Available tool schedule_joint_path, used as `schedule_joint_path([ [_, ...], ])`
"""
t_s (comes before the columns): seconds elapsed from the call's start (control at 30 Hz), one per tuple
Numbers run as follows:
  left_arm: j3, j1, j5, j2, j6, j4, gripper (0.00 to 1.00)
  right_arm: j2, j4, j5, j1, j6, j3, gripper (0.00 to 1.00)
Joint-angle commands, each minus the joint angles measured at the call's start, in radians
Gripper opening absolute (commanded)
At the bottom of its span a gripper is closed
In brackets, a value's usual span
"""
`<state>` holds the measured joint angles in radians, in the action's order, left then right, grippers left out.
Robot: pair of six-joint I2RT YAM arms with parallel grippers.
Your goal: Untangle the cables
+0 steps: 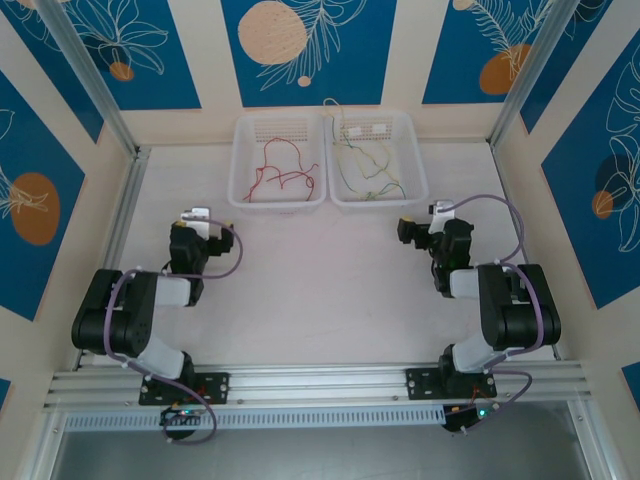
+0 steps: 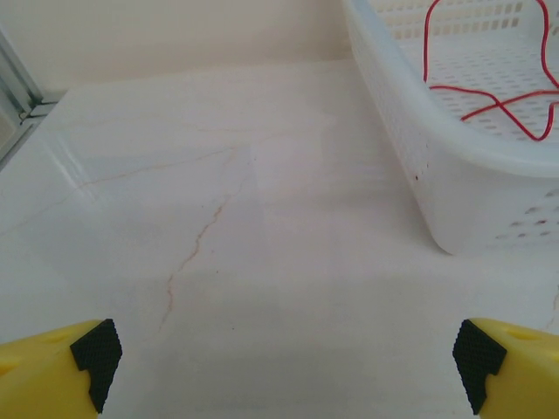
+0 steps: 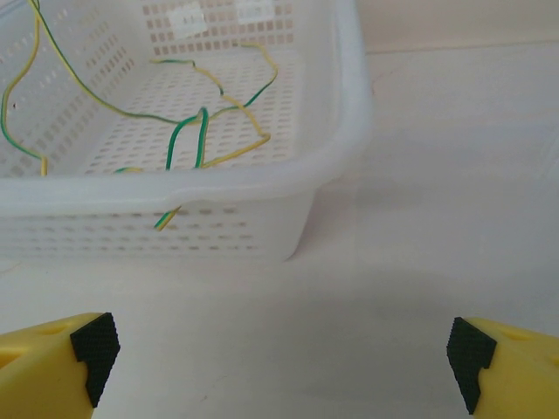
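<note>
Yellow fingers with black pads (image 2: 96,353) frame the bottom of the left wrist view, and between them the left gripper (image 2: 288,367) stands wide apart and holds nothing; the right gripper (image 3: 284,362) looks the same, wide and empty. From above, both arms rest low over the bare tabletop (image 1: 320,290), each gripper near the front of one white basket but not touching it. The red cables (image 1: 285,180) lie inside the left basket (image 1: 278,206), and the yellow-green cables (image 1: 368,165) lie inside the right basket (image 1: 378,204), so the two colours are fully apart and no strand is on the tabletop between them. I judge that the main work, the separating by colour, is done. What is left is less sure: in the left wrist view the red strands cross one over another, and in the right wrist view the yellow-green strands also loop over each other, but I cannot tell if these are true knots or only loose crossings. One yellow-green end seems to poke out through the basket wall near its front. If the strands inside each basket must also be freed one from another, that part is not yet finished
</note>
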<state>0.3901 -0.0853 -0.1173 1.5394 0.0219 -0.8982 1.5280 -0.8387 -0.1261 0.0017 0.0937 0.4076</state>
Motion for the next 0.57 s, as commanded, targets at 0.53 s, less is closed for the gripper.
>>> schedule_joint_path([
  [0.53, 0.007, 0.012, 0.047, -0.001, 0.018, 0.056, 1.00, -0.003, 0.027, 0.037, -0.002, 0.009, 0.008, 0.99],
])
